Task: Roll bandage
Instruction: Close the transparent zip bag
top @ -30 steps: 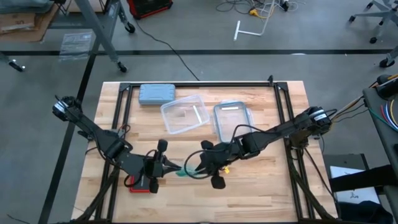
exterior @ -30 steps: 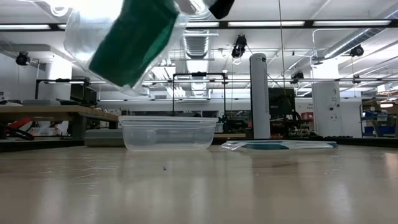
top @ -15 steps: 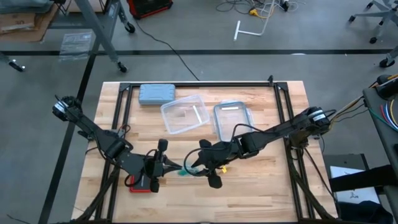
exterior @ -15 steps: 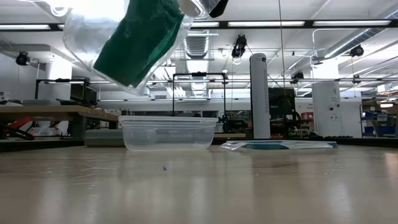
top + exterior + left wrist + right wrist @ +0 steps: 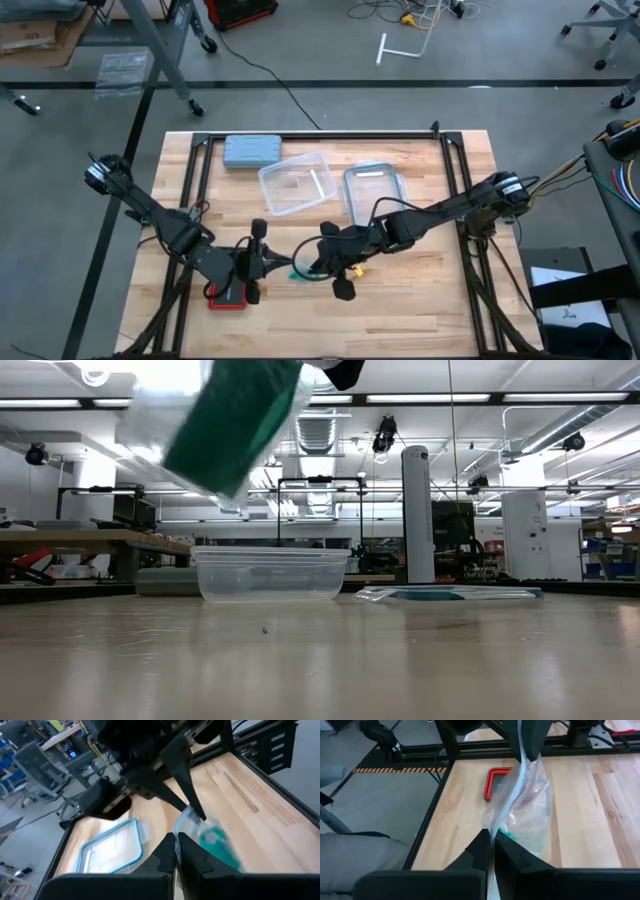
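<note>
the bandage [image 5: 216,845] is not out in the open yet: it sits as a teal-green wad inside a clear plastic bag [image 5: 525,810], and that bag hangs in the air between the two arms, above the counter [image 5: 420,290] and well on the near side of the clear tub [image 5: 295,183].

the left gripper [image 5: 176,851] has its jaws pressed together on one edge of the bag. the right gripper [image 5: 490,851] has its jaws closed on the opposite edge. in the right wrist view the film runs taut from one pair of jaws to the other, with the bandage sagging in the lower belly of the bag. the low view shows the green mass tilted, held high above the tub.

so the step in hand looks like unpacking, not rolling: the two arms seem to be pulling the bag open or working the cloth toward its mouth. no part of the bandage is free of the plastic.

the next move likely calls for opening the bag's mouth, then tipping or shaking so the bandage drops onto bare wood near the tub, not onto the red tray [image 5: 496,784] or the tub's lid [image 5: 375,192]. the film is slippery and thin, so a hard pull could tear it or let one edge slide out.
</note>
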Robot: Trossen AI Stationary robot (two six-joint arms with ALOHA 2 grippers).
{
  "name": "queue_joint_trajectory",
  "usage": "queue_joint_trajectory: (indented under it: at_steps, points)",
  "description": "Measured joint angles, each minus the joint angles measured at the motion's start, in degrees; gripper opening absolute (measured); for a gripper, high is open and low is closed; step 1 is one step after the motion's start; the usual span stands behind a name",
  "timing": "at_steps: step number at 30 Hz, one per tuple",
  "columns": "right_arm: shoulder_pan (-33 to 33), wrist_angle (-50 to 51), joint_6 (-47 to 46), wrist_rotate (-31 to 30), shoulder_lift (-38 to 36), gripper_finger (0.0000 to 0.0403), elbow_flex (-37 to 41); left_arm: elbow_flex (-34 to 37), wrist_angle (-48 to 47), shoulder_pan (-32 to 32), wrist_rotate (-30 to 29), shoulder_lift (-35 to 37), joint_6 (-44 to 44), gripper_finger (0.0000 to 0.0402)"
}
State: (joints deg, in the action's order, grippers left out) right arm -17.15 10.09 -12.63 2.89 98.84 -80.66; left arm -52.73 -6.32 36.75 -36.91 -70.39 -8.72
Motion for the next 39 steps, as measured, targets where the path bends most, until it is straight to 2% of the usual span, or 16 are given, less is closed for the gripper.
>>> queue_joint_trajectory:
  at_steps: [6,15,19,22,25,26,39]
  points:
    - [-0.05,0.30,-1.00,-0.46,-0.02,0.0009,-0.09,0.00,0.01,0.02,0.05,0.00,-0.07,0.0000]
    - [-0.11,1.02,-0.93,-0.24,-0.04,0.0069,0.02,0.00,-0.23,0.09,-0.02,0.04,-0.02,0.0000]
    - [-0.09,1.85,-1.66,-1.40,-0.04,0.0083,0.04,0.00,-0.23,0.09,-0.02,0.04,0.20,0.0000]
    - [0.04,1.90,-2.78,-1.46,-0.04,0.0072,0.04,0.00,-0.22,0.09,-0.02,0.07,0.20,0.0000]
    - [0.29,2.06,-2.48,-1.46,-0.04,0.0017,0.04,0.00,-0.21,0.09,0.00,0.07,0.20,0.0000]
    - [0.33,2.15,-2.35,-1.46,-0.04,0.0010,0.04,0.00,-0.21,0.09,0.00,0.07,0.20,0.0000]
    - [0.92,5.21,-4.34,-1.78,-0.08,0.0069,0.07,0.00,-0.17,0.74,0.02,0.42,0.05,0.0000]
